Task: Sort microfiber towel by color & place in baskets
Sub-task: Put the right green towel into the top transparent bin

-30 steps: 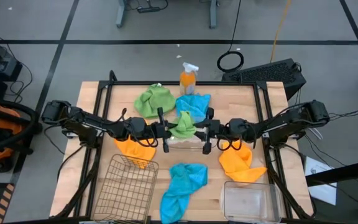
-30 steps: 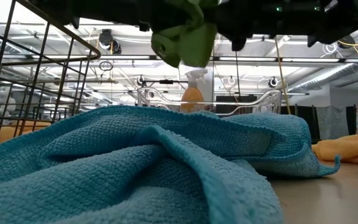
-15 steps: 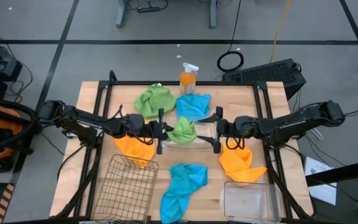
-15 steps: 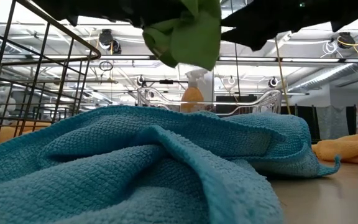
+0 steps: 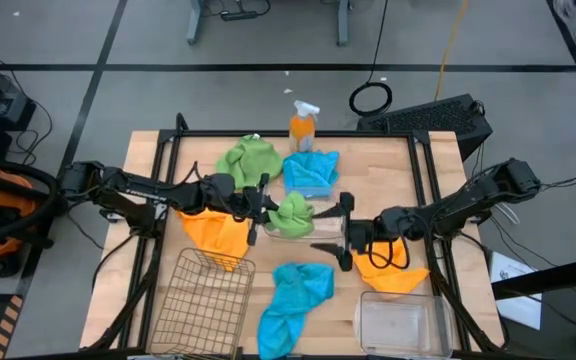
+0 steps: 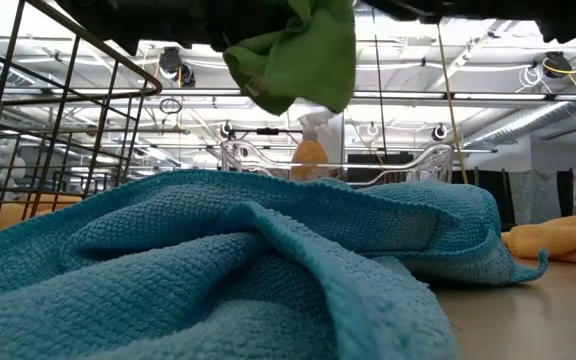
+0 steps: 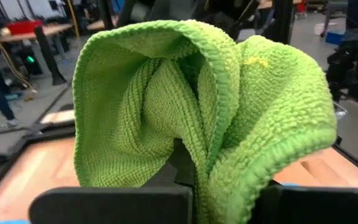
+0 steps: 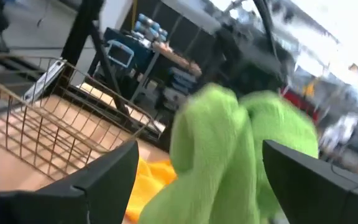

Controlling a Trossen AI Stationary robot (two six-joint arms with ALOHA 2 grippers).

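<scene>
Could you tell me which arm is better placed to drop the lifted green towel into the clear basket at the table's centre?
Left. The left gripper is shut on the green towel, holding it over the clear basket. The right gripper is open beside it and holds nothing.

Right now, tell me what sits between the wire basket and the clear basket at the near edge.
A blue towel lies crumpled between wire basket and clear basket, in the high view.
</scene>
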